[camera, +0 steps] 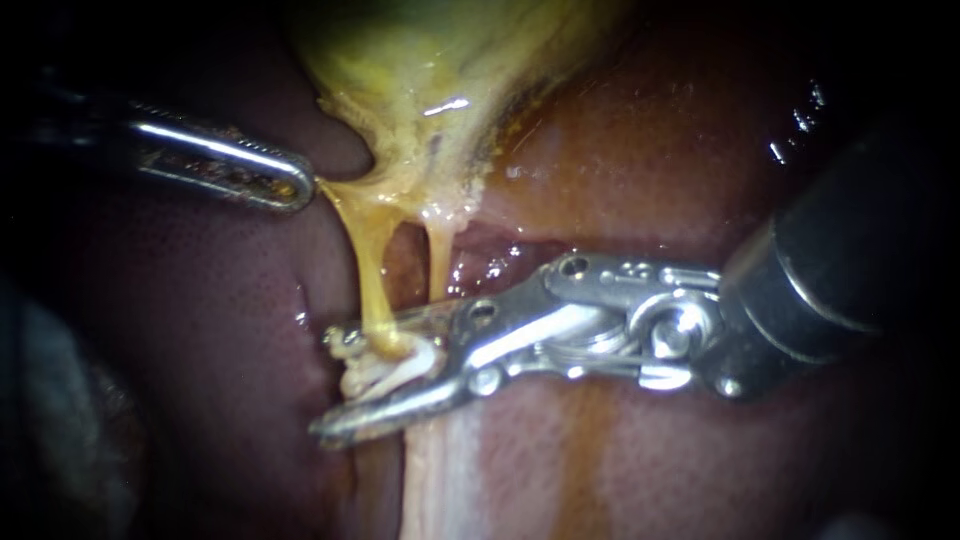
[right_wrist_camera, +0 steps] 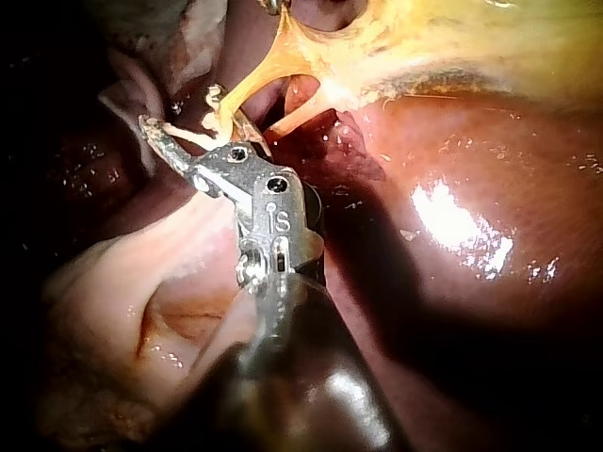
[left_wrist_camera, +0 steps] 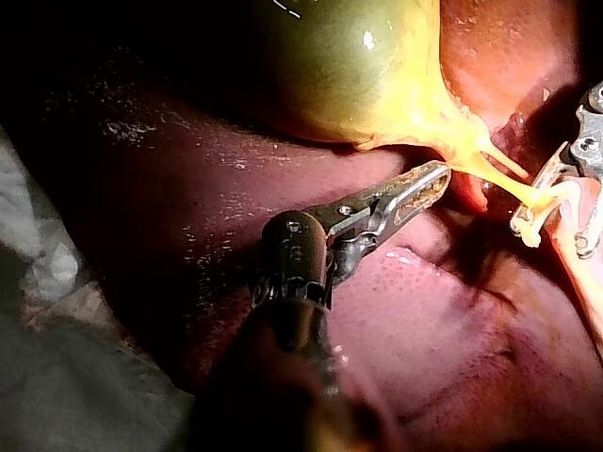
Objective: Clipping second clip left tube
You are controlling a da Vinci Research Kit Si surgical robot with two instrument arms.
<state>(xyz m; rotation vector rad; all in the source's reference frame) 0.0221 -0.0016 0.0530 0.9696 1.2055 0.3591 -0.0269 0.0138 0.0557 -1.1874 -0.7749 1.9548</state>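
Stretching from the gallbladder (camera: 420,60) at 12 o'clock down toward 7 o'clock, the left tube (camera: 372,270) is held taut, with the right tube (camera: 440,255) just beside it near the centre of the view. Its lower end is straddled by the jaws of the right instrument (camera: 330,385), which stand apart with a white clip (camera: 395,370) between them, judged not yet closed. Gallbladder tissue is clamped by the left instrument (camera: 300,188) at 10 o'clock, evidently so the tube is drawn clear of the liver (camera: 620,180).
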